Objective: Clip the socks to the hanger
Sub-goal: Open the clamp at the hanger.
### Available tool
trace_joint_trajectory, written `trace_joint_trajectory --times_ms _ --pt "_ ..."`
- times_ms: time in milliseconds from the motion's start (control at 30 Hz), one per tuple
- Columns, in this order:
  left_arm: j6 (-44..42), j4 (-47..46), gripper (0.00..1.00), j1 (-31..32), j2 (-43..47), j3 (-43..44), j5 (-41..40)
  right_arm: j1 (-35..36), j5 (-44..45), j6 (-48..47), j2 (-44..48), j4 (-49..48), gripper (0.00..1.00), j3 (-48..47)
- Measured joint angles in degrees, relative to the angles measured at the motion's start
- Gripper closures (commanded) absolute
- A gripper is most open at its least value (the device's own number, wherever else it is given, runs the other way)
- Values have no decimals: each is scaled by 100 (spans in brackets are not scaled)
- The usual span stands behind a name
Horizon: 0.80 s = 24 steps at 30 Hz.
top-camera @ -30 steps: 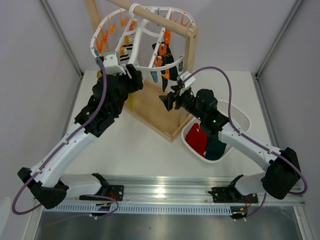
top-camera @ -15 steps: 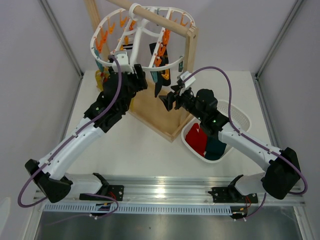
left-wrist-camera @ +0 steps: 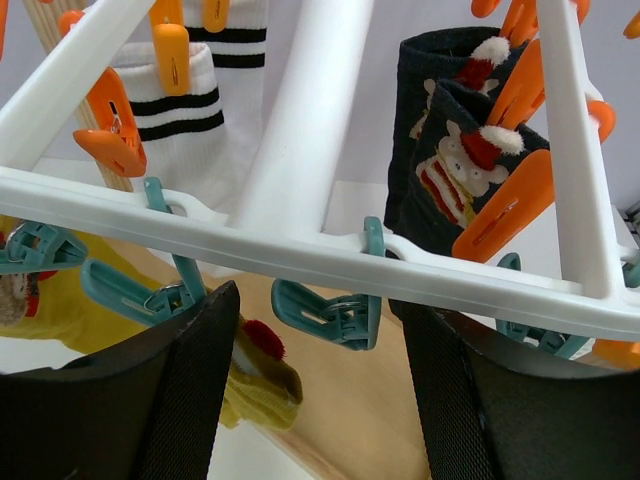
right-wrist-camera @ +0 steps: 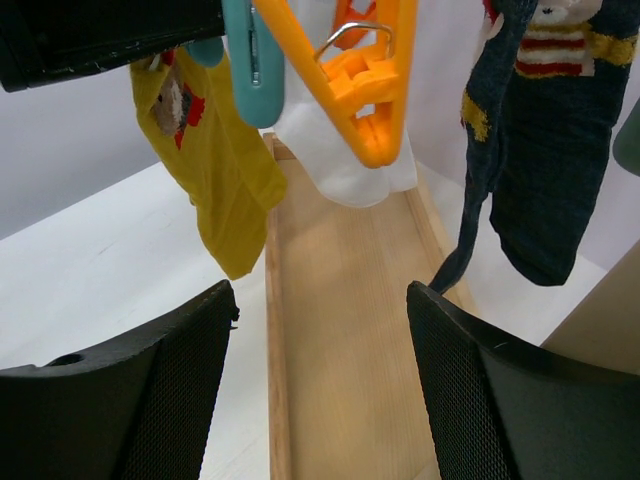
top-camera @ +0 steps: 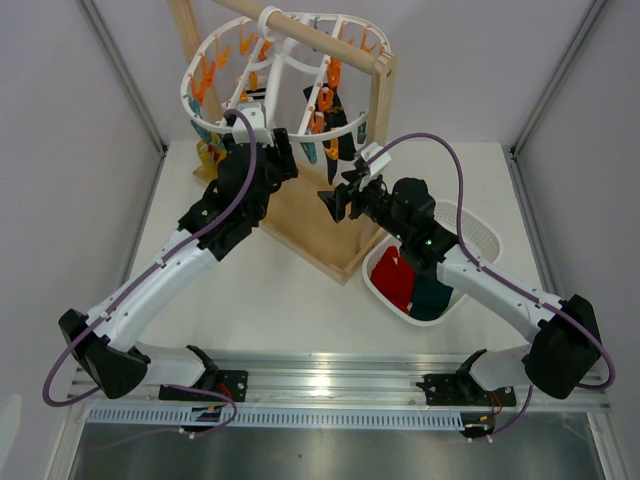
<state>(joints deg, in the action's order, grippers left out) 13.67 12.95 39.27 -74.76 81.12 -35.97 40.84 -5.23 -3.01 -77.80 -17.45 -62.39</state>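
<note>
The left tool (left-wrist-camera: 318, 305) is spread wide and empty, just under the hanger (left-wrist-camera: 300, 250), with a teal peg (left-wrist-camera: 330, 318) hanging between its fingers. The right tool (right-wrist-camera: 320, 300) is also wide and empty, poised over the rack (right-wrist-camera: 340, 330) base and facing the hung socks. A yellow sock (right-wrist-camera: 215, 170), a striped sock (left-wrist-camera: 200, 110) and a navy sock (right-wrist-camera: 540, 160) are clipped up. The step in hand looks like readying a free peg. Next, I judge, the right tool must fetch a sock while the left squeezes that peg open. The basket (top-camera: 484, 230) on the bench (top-camera: 290, 290) holds a red sock (top-camera: 393, 275) and a teal sock (top-camera: 432, 297), not yet hung.
</note>
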Motion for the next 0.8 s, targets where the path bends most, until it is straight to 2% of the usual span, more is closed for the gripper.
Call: trace_joint_trajectory --times_ms 233,400,500,800 --pt "28 -42 32 -11 -9 35 -31 0 -4 0 0 2 26 2" --pt "46 -37 37 -39 -13 63 -20 0 -7 0 0 0 26 0" --pt "92 -31 47 -61 -13 76 15 0 -7 0 0 2 26 0" --pt "138 -26 61 -116 -13 83 37 -11 -7 46 37 9 26 0"
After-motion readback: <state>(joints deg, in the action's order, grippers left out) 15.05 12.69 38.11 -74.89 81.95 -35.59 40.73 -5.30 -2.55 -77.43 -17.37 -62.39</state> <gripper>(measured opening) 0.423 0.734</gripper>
